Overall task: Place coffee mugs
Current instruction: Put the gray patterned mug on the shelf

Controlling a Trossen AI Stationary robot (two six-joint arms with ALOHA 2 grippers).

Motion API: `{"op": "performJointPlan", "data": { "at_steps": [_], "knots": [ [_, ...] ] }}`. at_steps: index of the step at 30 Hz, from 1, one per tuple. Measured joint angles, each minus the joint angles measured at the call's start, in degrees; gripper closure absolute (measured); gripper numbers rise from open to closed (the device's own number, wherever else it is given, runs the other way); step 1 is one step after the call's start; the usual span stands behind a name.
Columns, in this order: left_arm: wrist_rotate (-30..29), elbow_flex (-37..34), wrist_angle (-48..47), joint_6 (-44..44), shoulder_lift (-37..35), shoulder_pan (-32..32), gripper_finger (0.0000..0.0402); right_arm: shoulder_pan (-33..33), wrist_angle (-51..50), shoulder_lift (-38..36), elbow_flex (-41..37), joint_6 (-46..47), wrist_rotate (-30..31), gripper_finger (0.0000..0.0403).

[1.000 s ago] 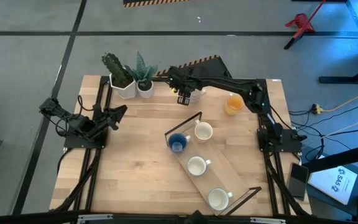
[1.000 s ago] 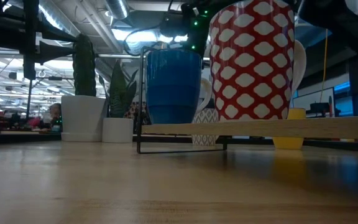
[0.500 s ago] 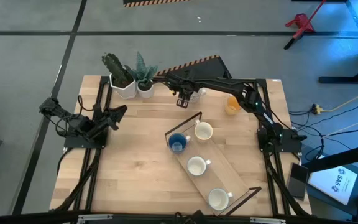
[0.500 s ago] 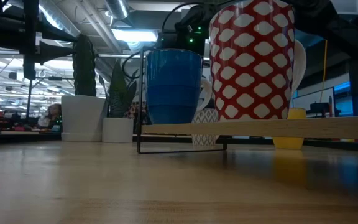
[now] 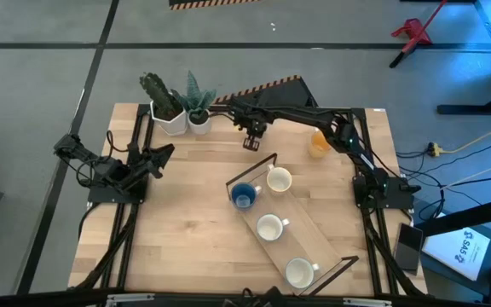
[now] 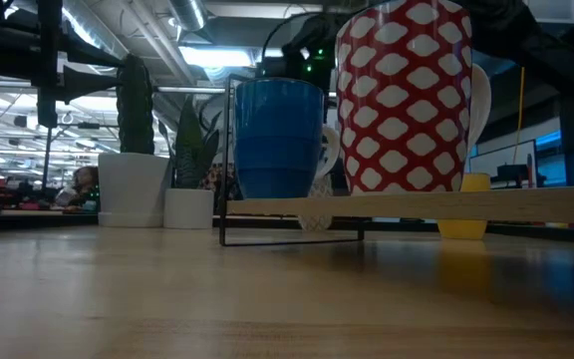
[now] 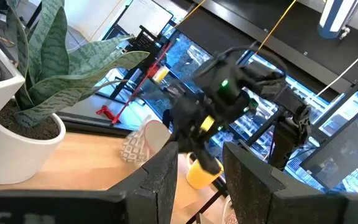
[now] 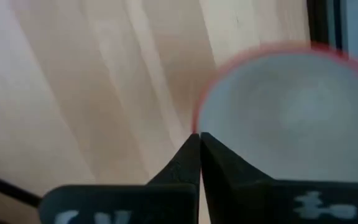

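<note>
High view: right fingers (image 5: 251,136) shut above a patterned mug (image 7: 143,142); left fingers (image 5: 164,153) open.

From above, the right gripper (image 5: 252,136) covered the patterned mug (image 7: 143,140) almost wholly. In the right wrist view that mug's rim was blurred and cut off. The red-and-white mug (image 6: 404,95) hid whatever stood behind it.

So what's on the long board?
A blue mug and three white-lined mugs. Beneath the board is hidden. The right end effector holds nothing; a patterned mug is elsewhere.
</note>
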Motion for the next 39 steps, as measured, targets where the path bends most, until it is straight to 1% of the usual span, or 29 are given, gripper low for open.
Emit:
{"op": "performJointPlan", "data": {
  "at_steps": [3, 15, 20, 24, 27, 31, 33, 35, 37, 39],
  "knots": [
    [0.0, 0.0, 0.0, 0.0, 0.0, 0.0, 0.028, -0.1, -0.8, 0.1, 0.0, -0.1, 0.4, 0.0403],
    [0.0, 0.0, 0.0, 1.5, 0.0, 0.0, 0.028, 0.4, -2.3, -0.1, 0.1, -2.0, -3.0, 0.0403],
    [0.0, 0.0, 0.0, 1.5, 0.0, 0.0, 0.028, 1.0, -2.1, -0.6, 0.1, -6.0, -2.9, 0.0403],
    [0.0, 0.0, 0.0, 1.5, 0.0, 0.0, 0.028, 1.7, 0.0, -2.1, 0.1, -4.2, -2.2, 0.0397],
    [0.0, 0.0, 0.0, 1.5, 0.0, 0.0, 0.028, 1.1, 5.2, -2.8, 0.2, -2.6, -5.1, 0.0367],
    [0.1, 0.0, 0.0, 1.5, 0.0, 0.0, 0.028, 0.6, 12.9, -2.9, 0.2, -0.1, -7.3, 0.0292],
    [0.1, 0.0, 0.0, 1.5, 0.0, 0.0, 0.028, 0.3, 15.5, -2.9, 0.2, 0.8, -6.3, 0.0252],
    [0.1, 0.0, 0.0, 1.5, 0.0, 0.0, 0.028, 0.4, 17.3, -2.7, 0.2, 1.5, -5.0, 0.0221],
    [0.1, 0.0, 0.0, 1.5, 0.0, 0.0, 0.028, 0.4, 17.5, -2.6, 0.2, 1.8, -3.3, 0.0201],
    [0.1, 0.0, 0.0, 1.5, 0.0, 0.0, 0.028, 0.5, 17.5, -2.6, 0.2, 1.9, -0.6, 0.0193]
  ]
}}
